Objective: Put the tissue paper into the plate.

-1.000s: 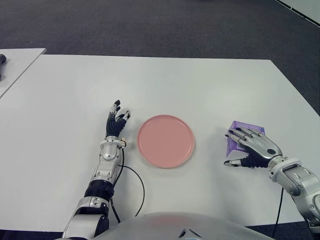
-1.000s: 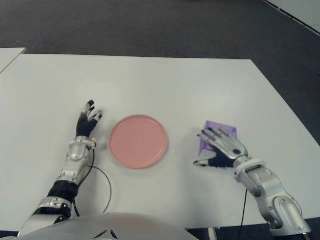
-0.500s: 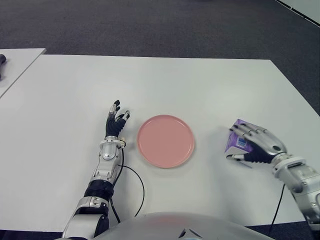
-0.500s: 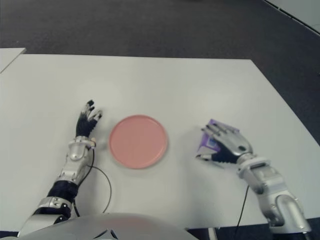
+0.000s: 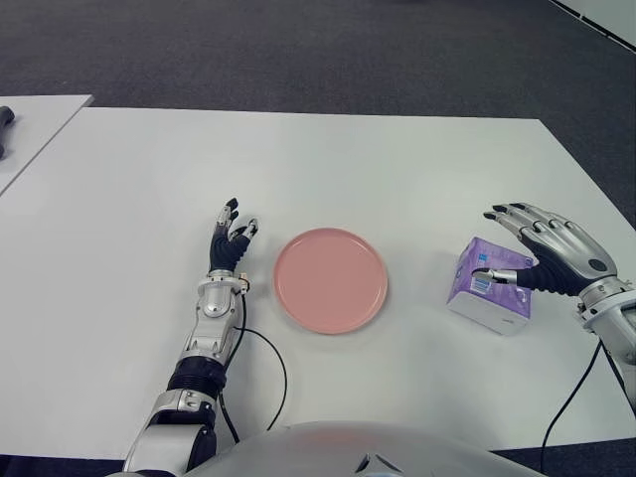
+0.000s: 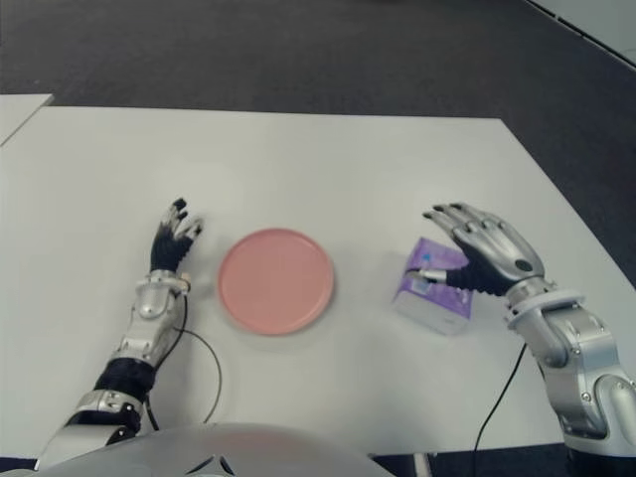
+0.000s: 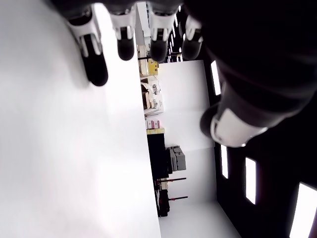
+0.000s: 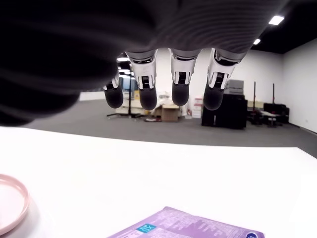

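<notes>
The purple tissue pack (image 5: 492,296) lies flat on the white table (image 5: 397,169), a short way right of the pink plate (image 5: 329,279), which has nothing on it. My right hand (image 5: 509,246) hovers over the pack's right side with its fingers spread, open and holding nothing. The thumb points toward the pack's top. In the right wrist view the fingers (image 8: 180,94) hang well above the pack (image 8: 188,228), apart from it, and the plate's rim (image 8: 10,203) shows farther off. My left hand (image 5: 233,238) is idle just left of the plate, fingers open.
A black cable (image 5: 268,358) loops on the table near my left forearm. A second white table (image 5: 30,129) stands at the far left with a dark object (image 5: 4,121) on it. The table's right edge runs close behind my right hand. Dark carpet lies beyond.
My right hand, which lay on the tissue pack and tipped it up, has lifted off and drawn back to the right. The pack now lies flat, uncovered. The left hand has not moved.
</notes>
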